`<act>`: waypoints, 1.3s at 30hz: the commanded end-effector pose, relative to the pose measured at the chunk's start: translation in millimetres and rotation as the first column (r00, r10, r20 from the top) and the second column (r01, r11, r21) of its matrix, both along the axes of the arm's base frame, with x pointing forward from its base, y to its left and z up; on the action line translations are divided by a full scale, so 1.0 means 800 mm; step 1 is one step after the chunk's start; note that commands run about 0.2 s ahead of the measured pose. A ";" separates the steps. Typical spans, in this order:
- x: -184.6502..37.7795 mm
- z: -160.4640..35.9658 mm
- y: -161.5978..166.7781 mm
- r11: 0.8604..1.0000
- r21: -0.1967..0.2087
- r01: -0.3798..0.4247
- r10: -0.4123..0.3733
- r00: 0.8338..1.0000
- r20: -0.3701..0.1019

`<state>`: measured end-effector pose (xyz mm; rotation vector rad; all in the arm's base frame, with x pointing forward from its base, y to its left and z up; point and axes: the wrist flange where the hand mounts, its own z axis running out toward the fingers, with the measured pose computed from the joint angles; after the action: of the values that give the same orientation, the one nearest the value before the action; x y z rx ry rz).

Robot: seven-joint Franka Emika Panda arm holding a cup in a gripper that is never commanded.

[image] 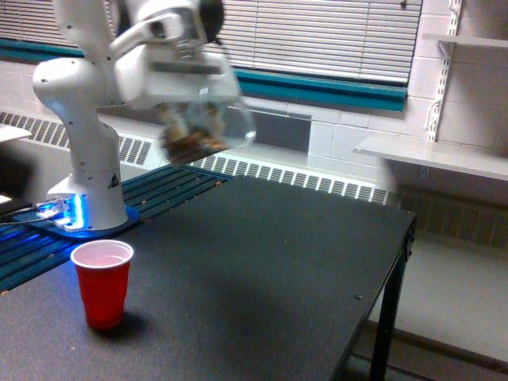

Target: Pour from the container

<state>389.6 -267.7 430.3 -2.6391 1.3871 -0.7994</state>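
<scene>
Container, where it sits: the container [208, 131] is up in the air, carried well above the counter [262, 262], up and toward the exterior view's right of the red cup [102, 282], not yet over its mouth.

Red cup: nearest the camera, upright on the counter, mouth open and looking empty.

Container, handling: clear thin plastic, so I judge it light and a bit flexible; squeeze too hard and the round wall could buckle. The loose brown bits will slide and shift the weight as it tips.

Container, where to hold: on the round side wall away from the mouth, so the rim stays free for the pour.

Container, pointing: blurred here, but it looks tilted, long axis leaning off vertical, brown bits heaped at the lower side toward the exterior view's left. Which end is the mouth I cannot tell for sure.

Claw: the claw [186, 107] is clamped around the container, the fingers themselves smeared by blur.

Arm base: farthest back on the left, white column with a blue glow at its foot.
</scene>
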 end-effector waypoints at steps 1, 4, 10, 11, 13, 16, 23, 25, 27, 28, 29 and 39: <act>-0.053 -0.019 -0.023 0.999 -0.031 0.010 -0.011 1.000 -0.028; -0.076 -0.034 -0.024 1.000 -0.018 0.024 -0.025 0.999 -0.048; -0.122 -0.057 -0.026 0.999 -0.017 0.034 -0.035 0.996 -0.088; -0.130 -0.062 -0.026 0.999 -0.017 0.034 -0.036 0.995 -0.095; -0.144 -0.068 -0.026 0.999 -0.020 0.035 -0.037 0.993 -0.108; -0.164 -0.078 -0.027 0.999 -0.022 0.045 -0.047 0.991 -0.124; -0.205 -0.098 -0.025 0.998 -0.010 0.065 -0.066 0.985 -0.157; -0.215 -0.102 -0.025 0.998 -0.012 0.069 -0.070 0.984 -0.165; -0.226 -0.108 -0.025 0.997 -0.007 0.076 -0.076 0.981 -0.178; -0.231 -0.111 -0.025 0.997 -0.007 0.078 -0.078 0.980 -0.185; -0.235 -0.113 -0.025 0.997 -0.007 0.078 -0.078 0.978 -0.192; -0.255 -0.131 -0.017 0.998 -0.009 0.065 -0.065 0.968 -0.240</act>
<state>193.0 -288.5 335.9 -2.7538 1.5609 -0.5423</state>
